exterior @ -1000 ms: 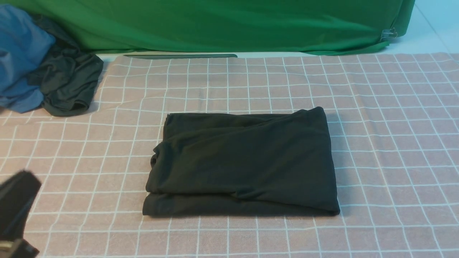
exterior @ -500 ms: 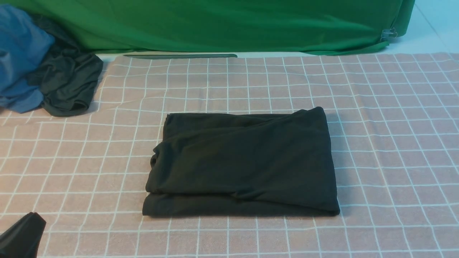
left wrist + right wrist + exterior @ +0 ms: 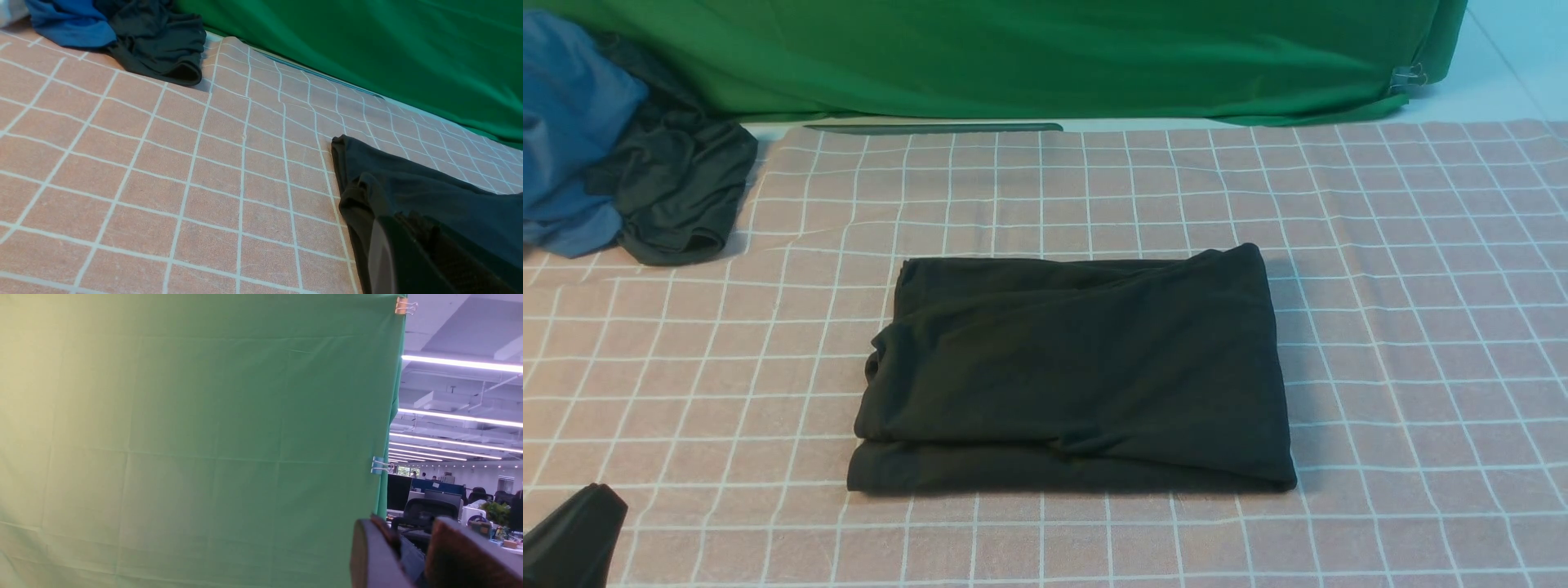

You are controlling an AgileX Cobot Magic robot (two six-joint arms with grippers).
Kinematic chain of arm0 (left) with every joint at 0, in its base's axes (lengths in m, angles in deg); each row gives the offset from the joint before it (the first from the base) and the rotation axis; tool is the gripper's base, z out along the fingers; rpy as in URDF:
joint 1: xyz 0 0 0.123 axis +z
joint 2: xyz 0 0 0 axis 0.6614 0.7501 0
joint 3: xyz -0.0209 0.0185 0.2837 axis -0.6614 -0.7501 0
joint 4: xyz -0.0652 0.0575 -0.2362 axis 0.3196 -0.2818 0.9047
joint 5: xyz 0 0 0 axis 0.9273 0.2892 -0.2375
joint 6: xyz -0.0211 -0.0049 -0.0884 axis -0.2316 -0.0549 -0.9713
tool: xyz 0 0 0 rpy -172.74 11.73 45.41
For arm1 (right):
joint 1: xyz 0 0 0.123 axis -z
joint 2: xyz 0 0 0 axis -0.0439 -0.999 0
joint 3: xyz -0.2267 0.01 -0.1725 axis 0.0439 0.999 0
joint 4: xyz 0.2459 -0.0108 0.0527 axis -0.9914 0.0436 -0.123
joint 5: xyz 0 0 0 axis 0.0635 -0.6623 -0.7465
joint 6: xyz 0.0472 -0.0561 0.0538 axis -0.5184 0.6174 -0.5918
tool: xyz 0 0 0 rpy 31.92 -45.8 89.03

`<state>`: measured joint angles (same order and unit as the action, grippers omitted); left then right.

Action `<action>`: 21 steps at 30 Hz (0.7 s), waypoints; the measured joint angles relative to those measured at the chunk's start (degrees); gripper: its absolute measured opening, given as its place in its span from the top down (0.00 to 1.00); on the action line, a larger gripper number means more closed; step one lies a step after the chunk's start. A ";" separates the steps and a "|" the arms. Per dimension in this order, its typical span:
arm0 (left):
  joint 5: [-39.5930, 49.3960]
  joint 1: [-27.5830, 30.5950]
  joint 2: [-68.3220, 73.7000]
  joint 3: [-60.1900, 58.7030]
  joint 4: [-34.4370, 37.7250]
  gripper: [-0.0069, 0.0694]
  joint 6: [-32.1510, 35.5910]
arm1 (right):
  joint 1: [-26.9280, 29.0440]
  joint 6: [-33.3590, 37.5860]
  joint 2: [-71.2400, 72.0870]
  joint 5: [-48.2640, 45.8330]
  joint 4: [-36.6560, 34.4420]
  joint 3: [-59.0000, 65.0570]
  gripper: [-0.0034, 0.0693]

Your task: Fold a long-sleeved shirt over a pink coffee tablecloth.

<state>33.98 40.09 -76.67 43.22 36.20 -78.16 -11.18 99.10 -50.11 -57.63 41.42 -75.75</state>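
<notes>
Both grippers are clear of the folded shirt, mid-tablecloth, long axis left-right; left gripper, shut and empty, sits nearer; right gripper slightly parted, empty, raised away

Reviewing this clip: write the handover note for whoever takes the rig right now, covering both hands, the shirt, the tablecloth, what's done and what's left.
Left hand: shut, empty, low at the near left corner.
Right hand: raised off the table, facing the green backdrop; slightly open, nothing held.
Long-sleeved shirt: folded into a compact rectangle, mid pink tablecloth.
Done: folding looks complete.
Left: probably only parking the arms.
</notes>
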 joint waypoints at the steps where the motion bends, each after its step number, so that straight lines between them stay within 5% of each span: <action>1: 0.00 0.00 0.00 0.00 0.00 0.89 0.00 | 0.00 0.00 0.00 0.00 0.00 0.00 0.62; 21: 0.00 0.00 0.00 0.00 0.00 0.89 0.00 | 2.00 4.34 -0.16 -2.57 0.00 9.48 0.62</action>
<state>33.98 40.09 -76.67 43.22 36.20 -78.16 -9.18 103.44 -50.26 -60.19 41.42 -66.28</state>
